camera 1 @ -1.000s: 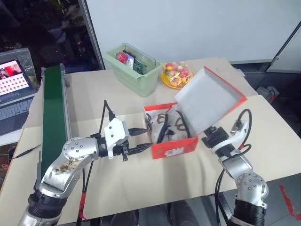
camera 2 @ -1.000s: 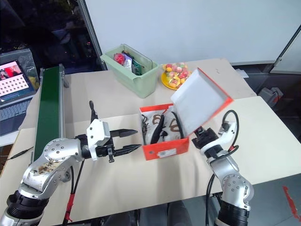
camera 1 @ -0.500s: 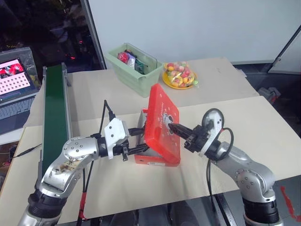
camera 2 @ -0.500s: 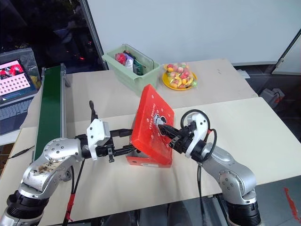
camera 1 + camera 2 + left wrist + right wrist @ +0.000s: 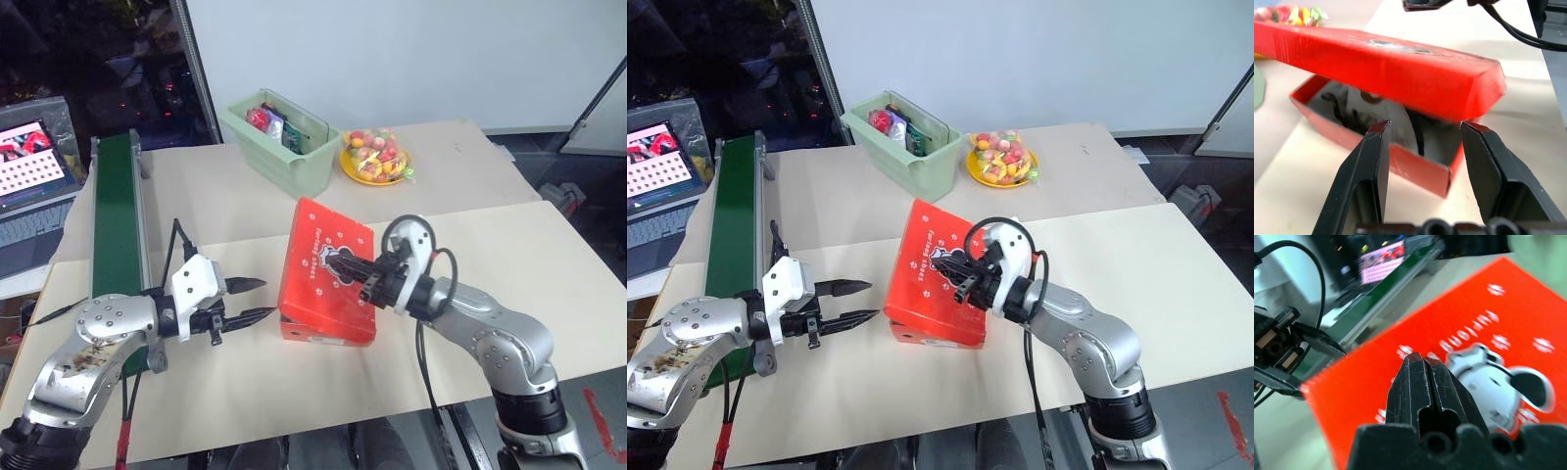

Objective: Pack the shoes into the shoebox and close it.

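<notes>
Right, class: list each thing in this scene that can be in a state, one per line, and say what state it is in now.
shoebox: lid lowered but not fully shut; a gap shows at the front.
shoes: inside the box, under the lid.
right gripper: shut, tips on the lid's top.
left gripper: open, holding nothing, beside the box.
green bin: open-topped, items inside.
yellow plate: heaped with colourful sweets.
laptop: screen on.

I'm holding my right gripper [image 5: 338,262] pinched closed, reaching leftward, while my left gripper [image 5: 256,300] is pointing right with fingers spread.
</notes>
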